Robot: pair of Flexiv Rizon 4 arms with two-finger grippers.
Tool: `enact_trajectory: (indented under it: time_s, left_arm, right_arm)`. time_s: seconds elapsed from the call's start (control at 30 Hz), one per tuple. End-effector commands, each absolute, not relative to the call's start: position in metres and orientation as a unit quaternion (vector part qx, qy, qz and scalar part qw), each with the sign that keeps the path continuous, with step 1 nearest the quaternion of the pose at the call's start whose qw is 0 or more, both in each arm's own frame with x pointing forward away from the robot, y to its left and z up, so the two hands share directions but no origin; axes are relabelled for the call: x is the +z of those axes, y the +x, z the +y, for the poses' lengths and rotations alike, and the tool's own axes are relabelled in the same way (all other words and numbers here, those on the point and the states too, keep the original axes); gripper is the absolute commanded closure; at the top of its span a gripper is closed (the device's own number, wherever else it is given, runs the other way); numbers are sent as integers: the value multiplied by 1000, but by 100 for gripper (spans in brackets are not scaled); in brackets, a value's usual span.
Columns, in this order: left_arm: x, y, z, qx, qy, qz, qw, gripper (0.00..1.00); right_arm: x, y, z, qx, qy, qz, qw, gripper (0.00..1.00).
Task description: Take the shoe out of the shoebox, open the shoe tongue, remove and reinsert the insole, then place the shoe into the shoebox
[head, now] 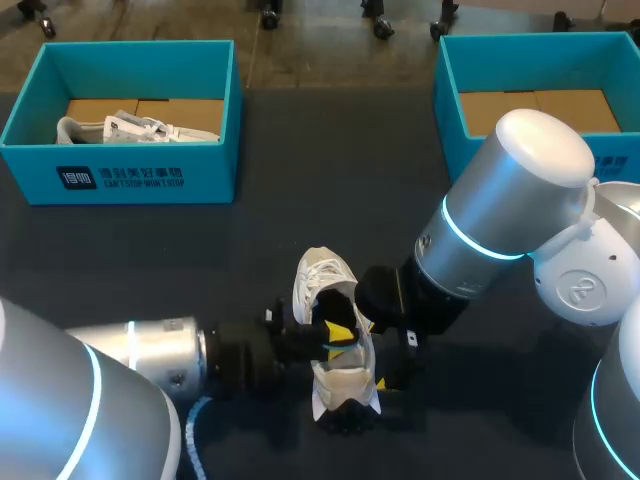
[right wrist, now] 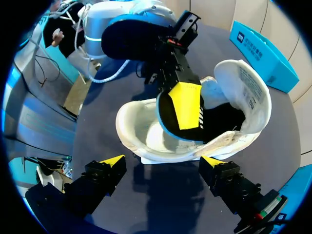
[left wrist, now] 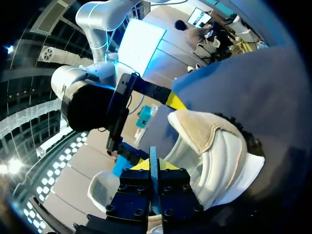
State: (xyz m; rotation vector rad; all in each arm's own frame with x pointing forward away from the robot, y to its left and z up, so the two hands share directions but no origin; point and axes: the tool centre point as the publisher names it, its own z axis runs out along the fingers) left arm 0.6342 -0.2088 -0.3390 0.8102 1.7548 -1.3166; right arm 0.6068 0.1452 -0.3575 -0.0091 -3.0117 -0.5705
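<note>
A white shoe (head: 322,280) lies on the dark table between my two arms, its opening facing up. My left gripper (head: 338,335) reaches into that opening from the left. It is shut on the edge of a black insole with a blue rim (right wrist: 165,114), seen as a thin blue strip (left wrist: 153,161) between its fingers. The insole stands partly out of the shoe (right wrist: 141,134), over its white lining (left wrist: 214,146). My right gripper (right wrist: 161,163) is open beside the shoe's right flank, its yellow tips spread wide and touching nothing. It comes in from the right (head: 375,352).
A teal shoebox (head: 120,175) at the back left holds another white shoe (head: 135,128). A second teal box (head: 452,120) stands at the back right, with only its cardboard floor showing. Both arms crowd the middle of the table.
</note>
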Motion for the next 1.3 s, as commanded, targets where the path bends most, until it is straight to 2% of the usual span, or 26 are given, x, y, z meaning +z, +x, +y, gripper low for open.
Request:
enact_trajectory:
  time_s: [0.03,0.2,0.23,0.27,0.3,0.33,0.4,0.5,0.63,0.8,0.9,0.93,1.0,1.03,1.3]
  left_arm:
    - [-343,639,-218,-517,311,690,400,100]
    - [-336,638,-215,-524,313,695,379,100]
    - [-333,635,-213,-526,316,698,370,73]
    - [-331,634,-212,-525,319,698,369,61]
    - [-329,633,-210,-525,322,699,364,55]
    - [-327,632,-208,-526,322,700,359,38]
    - [-323,630,-204,-527,326,703,349,21]
    - [-318,625,-198,-527,331,708,333,22]
    - [-312,615,-190,-522,349,714,311,11]
    - [-304,610,-181,-505,370,722,294,12]
    - [-297,613,-178,-503,371,721,299,16]
    - [-296,615,-178,-504,369,721,300,21]
    - [-294,617,-179,-505,366,719,306,46]
    - [-293,618,-180,-505,366,719,306,51]
    - [-290,619,-176,-489,381,731,285,51]
  right_arm:
    - [-359,606,147,-185,-4,-982,37,0]
    - [-359,606,147,-185,-4,-982,37,0]
    - [-359,606,147,-185,-4,-982,37,0]
    - [-359,606,147,-185,-4,-982,37,0]
    - [-359,606,147,-185,-4,-982,37,0]
    - [-359,606,147,-185,-4,-982,37,0]
    - [-359,606,147,-185,-4,-982,37,0]
    - [-359,606,147,-185,-4,-982,37,0]
    - [-359,606,147,-185,-4,-982,37,0]
    - [-359,606,147,-185,-4,-982,37,0]
    - [-359,606,147,-185,-4,-982,37,0]
    - [-359,606,147,-185,-4,-982,37,0]
    - [-359,606,147,-185,-4,-982,37,0]
    - [-359,606,147,-185,-4,-982,37,0]
    - [-359,606,147,-185,-4,-982,37,0]
